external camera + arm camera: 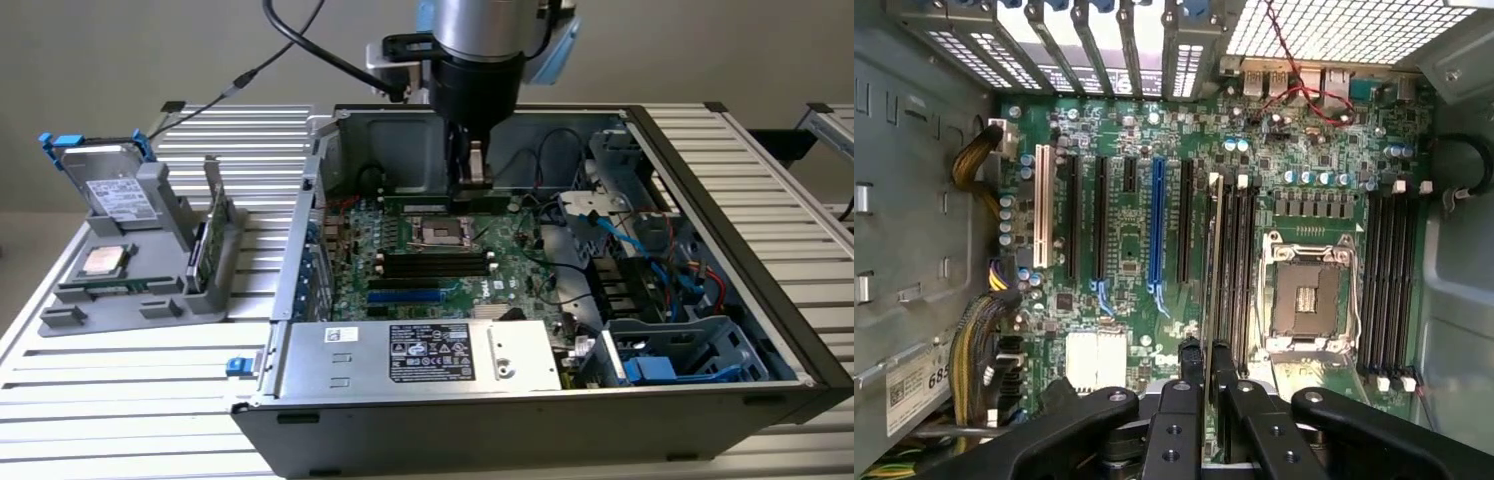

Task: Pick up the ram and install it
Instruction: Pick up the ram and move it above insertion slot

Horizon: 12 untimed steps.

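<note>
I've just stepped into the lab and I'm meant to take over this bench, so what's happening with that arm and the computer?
The robot arm's pincer is down inside the open computer case, gripping the ram edge-on above the motherboard. The stick hangs over the memory slots beside the processor socket and does not look seated in one yet. A grey holder on the exterior view's left carries other parts.

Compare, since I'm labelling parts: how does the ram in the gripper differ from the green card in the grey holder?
The ram is clamped in the gripper; the green card stands unheld in the grey holder. The ram hangs inside the case over the motherboard; the card sits outside it, at the exterior view's left. Both stand on edge.
</note>
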Motion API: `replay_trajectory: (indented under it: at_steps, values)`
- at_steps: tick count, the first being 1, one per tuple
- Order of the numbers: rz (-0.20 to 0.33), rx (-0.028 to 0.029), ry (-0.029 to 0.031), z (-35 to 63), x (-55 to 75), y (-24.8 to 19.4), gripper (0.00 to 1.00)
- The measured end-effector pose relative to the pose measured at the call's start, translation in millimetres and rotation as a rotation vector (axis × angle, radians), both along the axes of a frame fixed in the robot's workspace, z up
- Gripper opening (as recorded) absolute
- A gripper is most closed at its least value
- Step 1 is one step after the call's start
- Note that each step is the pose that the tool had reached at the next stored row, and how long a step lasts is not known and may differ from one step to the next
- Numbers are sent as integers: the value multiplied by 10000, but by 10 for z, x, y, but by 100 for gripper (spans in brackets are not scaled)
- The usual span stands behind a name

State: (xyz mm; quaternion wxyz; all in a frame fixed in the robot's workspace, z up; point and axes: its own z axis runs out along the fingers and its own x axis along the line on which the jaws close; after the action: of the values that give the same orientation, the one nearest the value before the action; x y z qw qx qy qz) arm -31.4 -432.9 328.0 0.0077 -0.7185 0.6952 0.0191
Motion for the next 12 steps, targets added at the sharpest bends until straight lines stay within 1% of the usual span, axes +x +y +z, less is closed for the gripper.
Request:
replay_trajectory:
  at_steps: [3,4,5,7,10,12]
  values:
    - [42,-90,5,-13,0,69,15]
    - [64,-118,13,-14,0,83,15]
    - [97,-133,26,-14,0,89,15]
    - [159,-146,53,-15,0,90,15]
    - [172,-151,66,-14,0,90,15]
    - [172,-150,88,-14,0,91,15]
